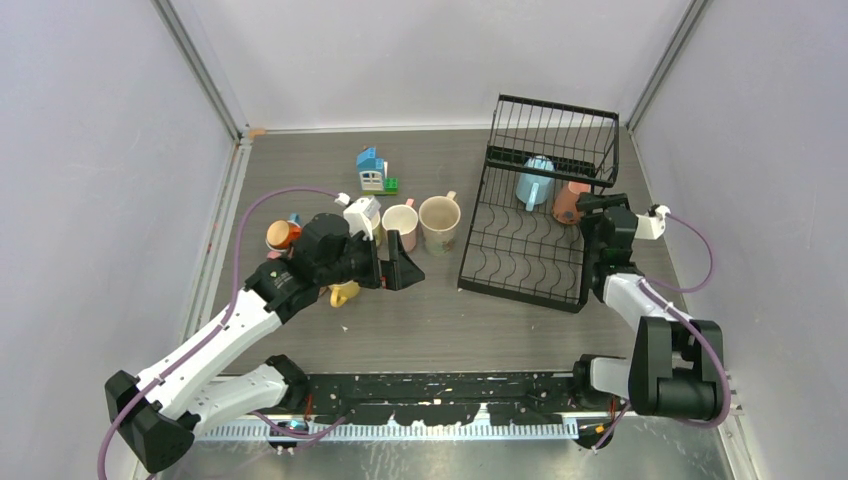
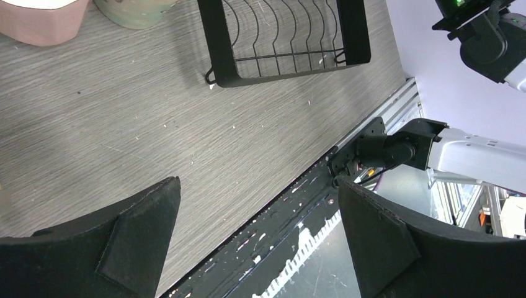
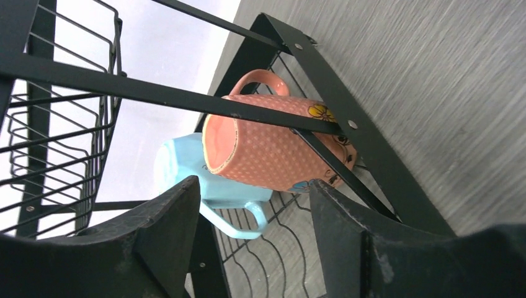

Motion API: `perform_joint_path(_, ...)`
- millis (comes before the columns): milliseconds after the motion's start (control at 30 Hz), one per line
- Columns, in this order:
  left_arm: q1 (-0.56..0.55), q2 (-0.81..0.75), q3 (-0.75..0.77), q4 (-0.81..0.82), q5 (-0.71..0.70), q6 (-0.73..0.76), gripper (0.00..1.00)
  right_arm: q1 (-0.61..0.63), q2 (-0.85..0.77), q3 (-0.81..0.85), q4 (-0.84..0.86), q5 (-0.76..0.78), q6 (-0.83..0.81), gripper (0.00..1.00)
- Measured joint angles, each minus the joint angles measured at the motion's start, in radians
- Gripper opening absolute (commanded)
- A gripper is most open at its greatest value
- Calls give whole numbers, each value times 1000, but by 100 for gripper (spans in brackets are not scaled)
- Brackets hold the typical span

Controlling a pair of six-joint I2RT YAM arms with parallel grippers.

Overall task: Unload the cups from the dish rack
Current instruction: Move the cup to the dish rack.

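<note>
The black wire dish rack (image 1: 520,262) stands at the right of the table. Two cups lie in its far right corner: a light blue one (image 1: 533,182) and an orange-pink dotted one (image 1: 570,203). My right gripper (image 1: 598,206) hovers just right of the orange-pink cup. In the right wrist view the gripper (image 3: 254,184) is open; the orange-pink cup (image 3: 273,152) and the blue cup (image 3: 180,167) sit just beyond the fingertips, behind a rack bar. My left gripper (image 1: 405,270) is open and empty over the table (image 2: 258,185), left of the rack.
Several cups stand on the table: pink (image 1: 400,226), beige (image 1: 439,222), white (image 1: 362,214), orange (image 1: 283,234) and yellow (image 1: 343,293) under the left arm. A toy block house (image 1: 373,170) sits behind them. The rack's near corner (image 2: 217,74) shows in the left wrist view.
</note>
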Motion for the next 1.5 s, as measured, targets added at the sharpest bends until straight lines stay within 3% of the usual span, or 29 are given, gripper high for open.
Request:
perform_joint_path(267,0,4,-2,1,0,0,100,-14,71,5,71,-46,164,79)
perform_joint_path(600,0,18,-2,4,2,1,100,-19,116,62,63,-42,267,79)
perform_joint_path(1500,0,18,-2,8,8,1,100,-18,193,208,-244,-24,357,80)
